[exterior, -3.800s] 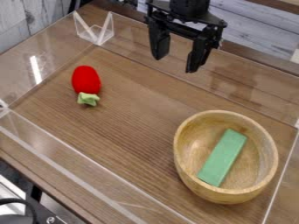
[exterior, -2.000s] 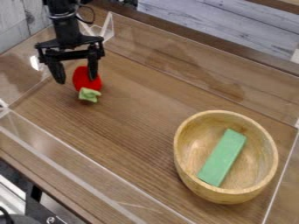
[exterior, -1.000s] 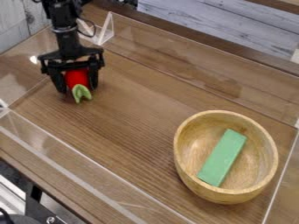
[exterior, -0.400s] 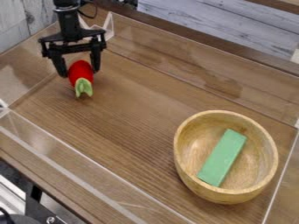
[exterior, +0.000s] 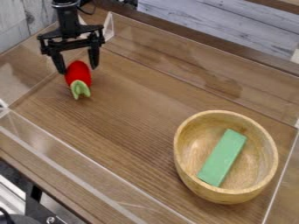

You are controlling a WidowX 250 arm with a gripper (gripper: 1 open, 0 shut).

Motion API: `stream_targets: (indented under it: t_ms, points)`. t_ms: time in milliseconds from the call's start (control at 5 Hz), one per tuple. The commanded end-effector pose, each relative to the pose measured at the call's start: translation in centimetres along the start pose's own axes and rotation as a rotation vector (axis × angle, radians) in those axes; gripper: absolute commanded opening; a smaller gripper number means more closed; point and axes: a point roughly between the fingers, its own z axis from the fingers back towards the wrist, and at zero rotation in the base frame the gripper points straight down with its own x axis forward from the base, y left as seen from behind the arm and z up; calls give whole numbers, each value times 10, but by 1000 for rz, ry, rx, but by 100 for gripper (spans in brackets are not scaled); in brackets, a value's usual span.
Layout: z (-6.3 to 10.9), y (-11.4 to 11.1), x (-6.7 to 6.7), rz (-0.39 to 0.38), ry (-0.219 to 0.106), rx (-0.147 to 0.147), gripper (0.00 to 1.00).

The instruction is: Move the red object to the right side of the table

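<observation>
The red object (exterior: pixel 79 73), a small strawberry with a pale green cap pointing toward me, lies at the far left of the table (exterior: pixel 140 114). My gripper (exterior: pixel 73 65) hangs straight over it, black fingers (exterior: pixel 55 65) pressed on either side of the berry's upper part. No clear gap shows between either finger and the red surface, so the jaws are closed on it. I cannot tell whether the berry rests on the wood or sits slightly off it.
A round light-wood bowl (exterior: pixel 187 153) holding a flat green block (exterior: pixel 222 157) sits at the front right. Low clear acrylic walls (exterior: pixel 128 201) edge the tabletop. A small clear stand (exterior: pixel 103 31) is at the back left, behind the gripper.
The gripper has come up a little from its low position around the strawberry. The strawberry appears slightly farther left than a second ago. The finger spread is unchanged.
</observation>
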Motion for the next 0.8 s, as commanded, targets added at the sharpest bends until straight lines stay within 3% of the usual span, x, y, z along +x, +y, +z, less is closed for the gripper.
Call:
stream_targets:
  t_ms: [0, 200, 400, 600]
  points:
    - [7, -7, 3, 47, -43, -9, 100]
    - [7, -9, -5, 67, -43, -11, 0]
    - [23, -33, -24, -37, -49, -28, 0]
    - [30, -71, -50, -199, -46, -31, 0]
